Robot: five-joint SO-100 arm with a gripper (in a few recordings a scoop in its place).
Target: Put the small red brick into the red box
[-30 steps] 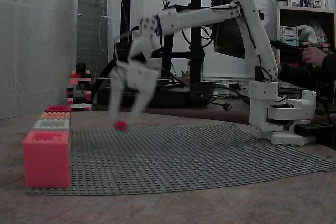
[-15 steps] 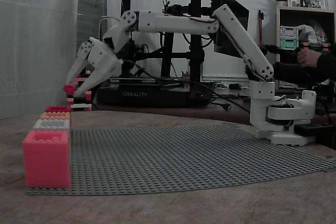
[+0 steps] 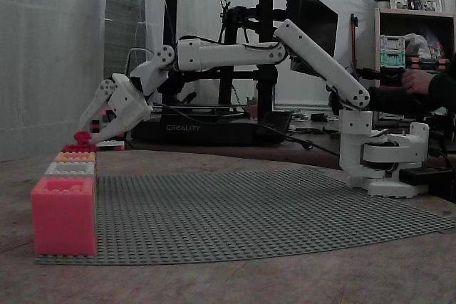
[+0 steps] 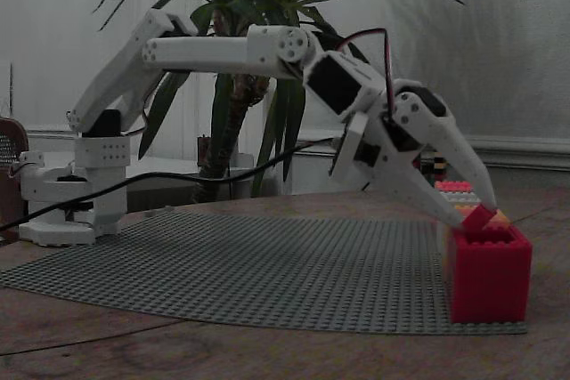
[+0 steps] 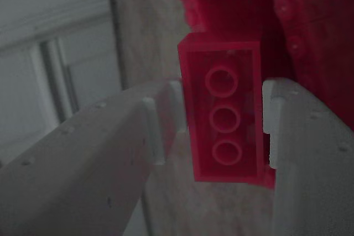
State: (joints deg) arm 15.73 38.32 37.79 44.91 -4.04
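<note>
One small red brick [image 5: 224, 111] in gripper [image 5: 221, 117]

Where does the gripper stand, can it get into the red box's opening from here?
Probably yes. The gripper, shut on the small red brick, hangs right at the open top of the red box, and nothing seems to stand between them.

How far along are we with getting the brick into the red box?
Pickup looks done: the white two-finger gripper is shut on the small red plastic brick. Transport is in hand, with the brick hanging just above the open red box at the grey studded baseplate's edge. Left: lower, release.
</note>
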